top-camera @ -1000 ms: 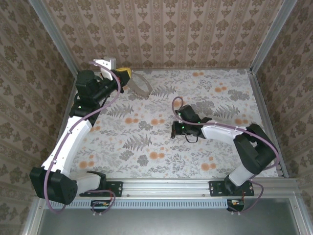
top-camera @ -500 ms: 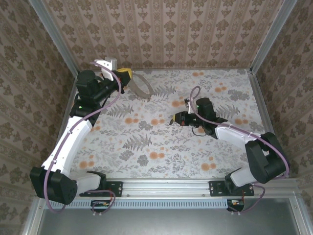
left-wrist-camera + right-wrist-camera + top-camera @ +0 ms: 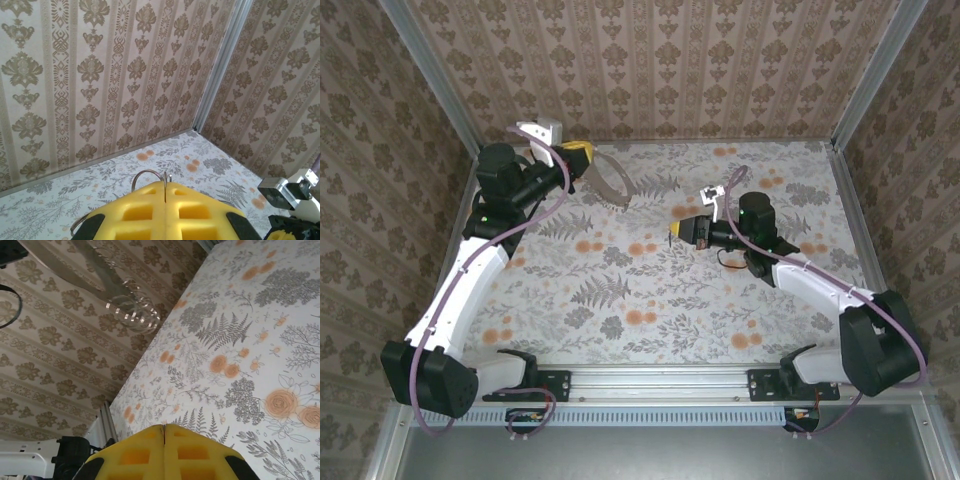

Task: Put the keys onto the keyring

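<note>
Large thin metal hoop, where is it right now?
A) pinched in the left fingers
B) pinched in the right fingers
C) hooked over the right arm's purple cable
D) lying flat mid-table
A: the thin brownish-grey metal hoop runs into the seam between the left gripper's shut yellow fingers.

The pads [image 3: 136, 212] of the left tool [image 3: 165, 190] are of yellow plastic or rubber, matt and smooth, with moulded square recesses. The same material is fitted to the right tool [image 3: 164, 429]. The keyring [image 3: 129, 307] is of thin metal, ridged and glossy, with bright glints. The counter [image 3: 620, 290] is covered with a matt floral print; cloth or paper cannot be told. The arm shells [image 3: 470, 290] are of smooth white plastic, and the frame rail [image 3: 720, 380] is of dull brushed metal.
</note>
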You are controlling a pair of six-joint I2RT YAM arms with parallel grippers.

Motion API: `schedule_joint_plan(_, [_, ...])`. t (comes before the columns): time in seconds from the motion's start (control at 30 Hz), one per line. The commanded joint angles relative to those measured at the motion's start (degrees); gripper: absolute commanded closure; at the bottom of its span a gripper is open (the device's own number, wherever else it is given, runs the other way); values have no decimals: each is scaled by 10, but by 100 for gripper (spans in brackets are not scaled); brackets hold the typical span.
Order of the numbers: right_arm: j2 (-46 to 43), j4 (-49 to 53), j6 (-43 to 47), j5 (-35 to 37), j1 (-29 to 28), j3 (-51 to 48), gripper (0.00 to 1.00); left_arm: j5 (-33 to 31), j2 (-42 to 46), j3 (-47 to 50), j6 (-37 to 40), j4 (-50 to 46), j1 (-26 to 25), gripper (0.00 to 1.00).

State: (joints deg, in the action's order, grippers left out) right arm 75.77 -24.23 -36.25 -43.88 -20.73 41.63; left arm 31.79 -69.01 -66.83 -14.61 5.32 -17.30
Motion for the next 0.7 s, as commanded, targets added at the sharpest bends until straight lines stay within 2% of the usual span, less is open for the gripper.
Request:
schedule_joint_plan(0.0, [-36,-18,3,-24,5,13,100,46,-6,-14,26,14,-8,100])
schedule_joint_plan(0.3, [-97,19,42,-2,22,55,100,170,-36,-60,87,-3,-28,100])
schedule_joint_plan(0.67, [-120,8,84,55,31,117,100,266,-87,-133,131,-42,-56,100])
